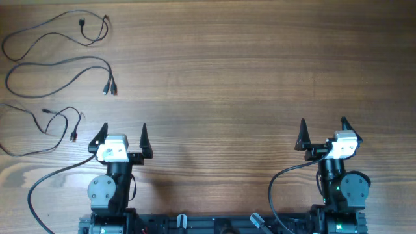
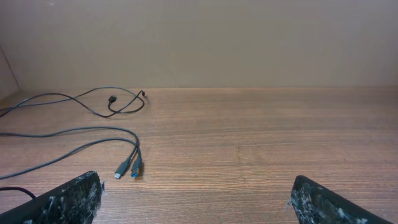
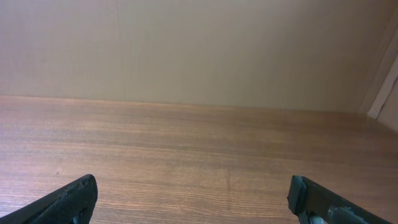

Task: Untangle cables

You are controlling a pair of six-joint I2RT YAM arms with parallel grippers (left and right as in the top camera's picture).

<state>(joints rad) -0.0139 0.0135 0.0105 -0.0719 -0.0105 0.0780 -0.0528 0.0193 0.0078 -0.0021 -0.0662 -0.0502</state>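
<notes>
Three thin black cables lie as separate loose strands at the table's left side. The far cable [image 1: 62,25] curls at the back left; it also shows in the left wrist view [image 2: 87,98]. The middle cable [image 1: 65,63] ends in two plugs [image 2: 129,168]. The near cable [image 1: 39,123] lies just left of my left gripper. My left gripper [image 1: 121,135] is open and empty, to the right of the cables. My right gripper [image 1: 323,131] is open and empty at the right, far from the cables; the right wrist view shows only bare wood between its fingers [image 3: 193,199].
The wooden table [image 1: 234,78] runs wide between and beyond the arms. A thick black wire [image 1: 45,179] runs from the left arm's wrist, and another [image 1: 279,179] from the right arm's wrist. A plain wall [image 3: 199,50] stands behind the table.
</notes>
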